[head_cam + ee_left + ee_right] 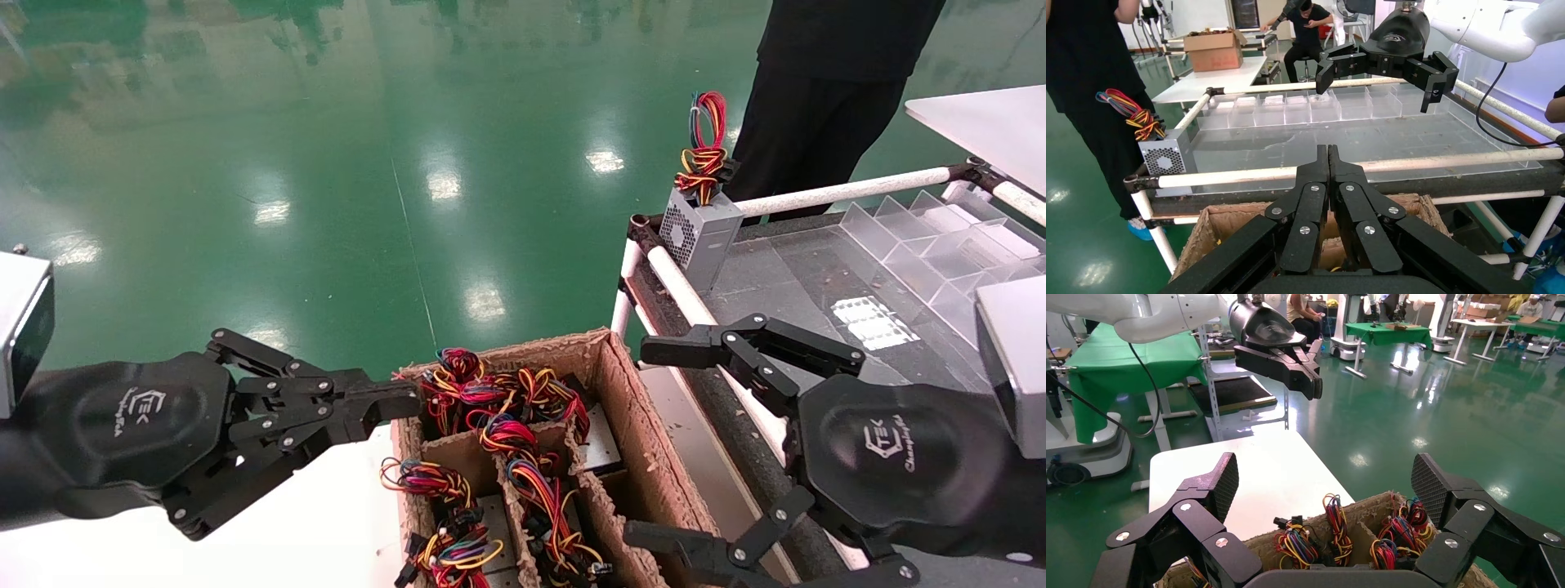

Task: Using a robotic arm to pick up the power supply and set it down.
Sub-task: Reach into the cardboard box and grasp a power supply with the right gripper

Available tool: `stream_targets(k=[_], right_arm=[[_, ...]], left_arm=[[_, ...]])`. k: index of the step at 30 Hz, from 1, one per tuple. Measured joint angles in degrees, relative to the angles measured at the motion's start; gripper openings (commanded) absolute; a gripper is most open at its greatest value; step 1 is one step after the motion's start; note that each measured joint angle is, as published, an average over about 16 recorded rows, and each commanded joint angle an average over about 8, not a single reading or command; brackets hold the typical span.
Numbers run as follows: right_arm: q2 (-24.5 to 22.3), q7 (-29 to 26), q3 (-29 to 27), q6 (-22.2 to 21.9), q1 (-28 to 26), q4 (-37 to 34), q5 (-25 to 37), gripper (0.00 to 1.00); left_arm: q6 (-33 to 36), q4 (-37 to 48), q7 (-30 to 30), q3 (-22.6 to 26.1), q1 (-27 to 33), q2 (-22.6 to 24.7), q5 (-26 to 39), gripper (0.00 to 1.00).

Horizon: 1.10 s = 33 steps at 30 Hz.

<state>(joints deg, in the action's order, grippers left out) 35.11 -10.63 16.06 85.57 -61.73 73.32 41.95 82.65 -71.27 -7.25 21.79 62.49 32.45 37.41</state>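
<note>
Right gripper (pixel 650 445) is wide open, fingers spread far apart, hovering over the right-hand wall of a cardboard box (pixel 625 384). From its own wrist camera (pixel 1324 484) you look between the two ribbed pads out across the room, over the box rim and the wire bundles poking over it.

Left gripper (pixel 409 404) is the opposite: fingers pressed flat together with nothing between them. Its tip sits right at the box's far-left corner, just beside a tangle of wires (pixel 507 400), but I can't tell if it actually touches them. The wrist view (pixel 1327 159) shows the two fingers closed up tight.

The power supply (pixel 603 441) is down inside the box, in a divider slot under the open right gripper. Only a bit of its plain grey metal side shows, with red, yellow, orange and black wires piled next to it. More wire bundles fill the other slots.

Out past the right gripper is a dark table (pixel 784 269) with white rails and a clear divided tray (pixel 940 245). On its far corner stands a different grey box with a vented face (pixel 701 233), wire loop sticking up. A person in black (pixel 817 98) stands behind it. Under the left gripper is a white tabletop (pixel 327 523), with green floor (pixel 327 163) beyond.
</note>
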Motion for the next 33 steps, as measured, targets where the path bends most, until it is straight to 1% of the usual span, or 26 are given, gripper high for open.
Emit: stream_targets(k=[10,17,22,26,30,33], right_arm=[[0.45,0.01,0.36,-1.05,-0.35,-1.06,1.15,1.00],[2.34,0.35,1.90,-3.59,-2.24,-4.13,5.24,1.00],[5.34,0.98,4.15,-6.19,-5.25,-8.13,10.47,1.00],[8.59,1.90,6.44,-8.06,-8.52,-12.58,15.32,1.00],[12.46,2.58,9.29,-8.95,-12.54,-18.45,20.42,1.00],[15.41,3.18,11.42,-8.65,-15.69,-23.61,23.73,1.00]], left_arm=[[0.00,0.00,0.00,0.00,0.00,0.00,0.00,1.00],[0.00,0.00,0.00,0.00,0.00,0.00,0.00,1.00],[0.00,0.00,0.00,0.00,0.00,0.00,0.00,1.00],[0.00,0.00,0.00,0.00,0.00,0.00,0.00,1.00],[0.00,0.00,0.00,0.00,0.00,0.00,0.00,1.00],[0.00,0.00,0.00,0.00,0.00,0.00,0.00,1.00]])
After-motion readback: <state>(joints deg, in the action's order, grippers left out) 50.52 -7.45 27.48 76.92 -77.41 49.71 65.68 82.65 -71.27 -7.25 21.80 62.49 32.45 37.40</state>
